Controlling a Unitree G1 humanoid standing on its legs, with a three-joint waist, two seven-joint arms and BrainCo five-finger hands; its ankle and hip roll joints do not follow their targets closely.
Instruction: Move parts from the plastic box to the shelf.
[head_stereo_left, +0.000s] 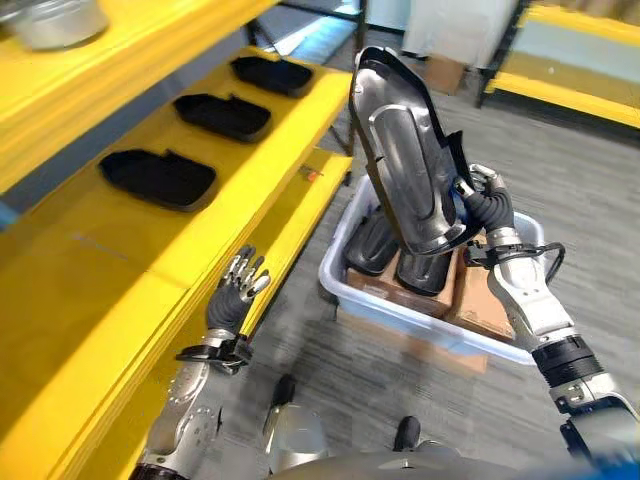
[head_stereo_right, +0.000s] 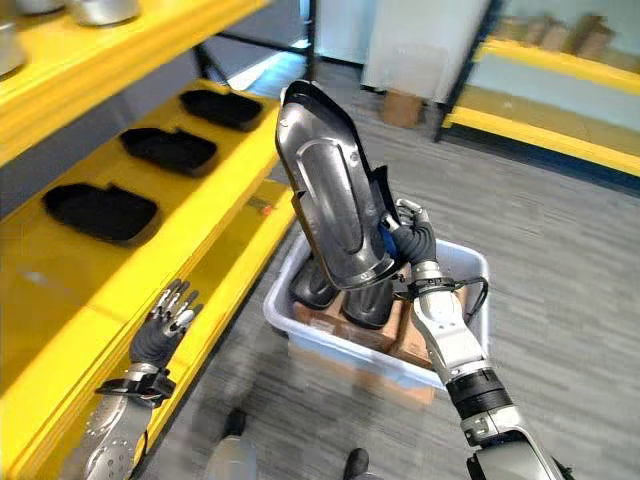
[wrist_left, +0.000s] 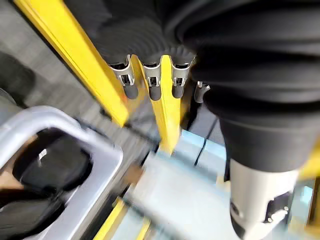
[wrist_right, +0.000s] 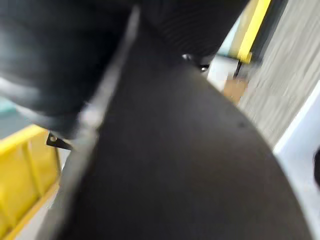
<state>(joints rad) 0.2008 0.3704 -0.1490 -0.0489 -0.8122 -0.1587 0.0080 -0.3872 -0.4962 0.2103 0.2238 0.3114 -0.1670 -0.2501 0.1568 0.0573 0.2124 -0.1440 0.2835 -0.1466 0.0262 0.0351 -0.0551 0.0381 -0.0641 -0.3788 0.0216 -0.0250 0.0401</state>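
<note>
**Black part lifted clear of box, bound for yellow shelf**

Held aloft in the right hand (head_stereo_left: 487, 205), fingers curled round its lower edge: one long black part (head_stereo_left: 410, 160), tilted, its upper end leaning toward the shelf (head_stereo_left: 290, 150), its lower end above the plastic box (head_stereo_left: 345, 285). Still in the box, lying on cardboard packing (head_stereo_left: 480, 305): more black parts (head_stereo_left: 375, 245). Already lying in a row along the shelf: three black parts (head_stereo_left: 160, 178), each apart from its neighbour. Hovering by the shelf's front edge, holding nothing: the left hand (head_stereo_left: 240, 285), fingers straight and spread. Best done, by the look of it, by swinging the part over the front edge toward bare yellow surface, laying it flat, keeping clear of the row. Main risk: the tall upper end catching the shelf level above.
</note>
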